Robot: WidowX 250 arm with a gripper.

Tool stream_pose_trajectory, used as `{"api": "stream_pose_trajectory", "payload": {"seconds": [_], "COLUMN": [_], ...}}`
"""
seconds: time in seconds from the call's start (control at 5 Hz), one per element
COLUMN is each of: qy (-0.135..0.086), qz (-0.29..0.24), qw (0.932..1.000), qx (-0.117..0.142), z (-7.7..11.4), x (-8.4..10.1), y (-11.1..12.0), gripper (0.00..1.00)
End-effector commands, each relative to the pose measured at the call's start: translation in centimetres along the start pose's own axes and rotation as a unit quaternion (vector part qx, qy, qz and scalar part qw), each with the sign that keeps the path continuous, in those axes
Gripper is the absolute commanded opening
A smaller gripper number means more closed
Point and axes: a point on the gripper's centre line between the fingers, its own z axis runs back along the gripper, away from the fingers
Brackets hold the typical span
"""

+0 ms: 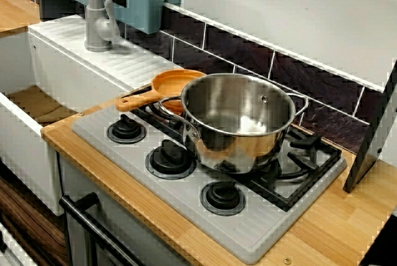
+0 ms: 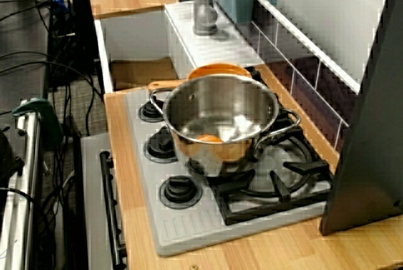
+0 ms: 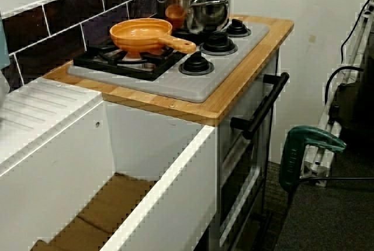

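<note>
Steel pot (image 1: 239,120) stands upright on the black grate of the hob (image 1: 267,232), at its right end as seen from the front. It looks rigid, fairly weighty and slick on its polished wall, so the two loop handles (image 1: 306,100) at the rim seem the surest hold. Deep, shiny and with something orange inside, it mirrors the orange pan (image 1: 173,83) just beside it on the hob's left grate. Three knobs (image 1: 169,157) line the hob's front. No pincer shows in any view, so how far it is open cannot be told.
</note>
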Motion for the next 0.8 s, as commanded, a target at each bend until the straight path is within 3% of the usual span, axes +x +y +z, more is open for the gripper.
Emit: {"api": "stream_pose_trajectory", "payload": {"seconds": [0.0,0.2,0.4,0.6], "qy": [0.0,-0.011,-0.007,-0.028], "qz": [0.0,-0.045,-0.061,-0.102], "qw": [1.0,0.9989,0.9981,0.9943], "qx": [0.0,0.009,0.007,0.018], "z": [0.0,-0.7,-0.9,-1.6], "x": [0.0,-1.5,-3.1,-4.7], "y": [0.0,-1.5,-2.3,-3.6], "gripper": [1.0,1.0,1.0,1.0]}}
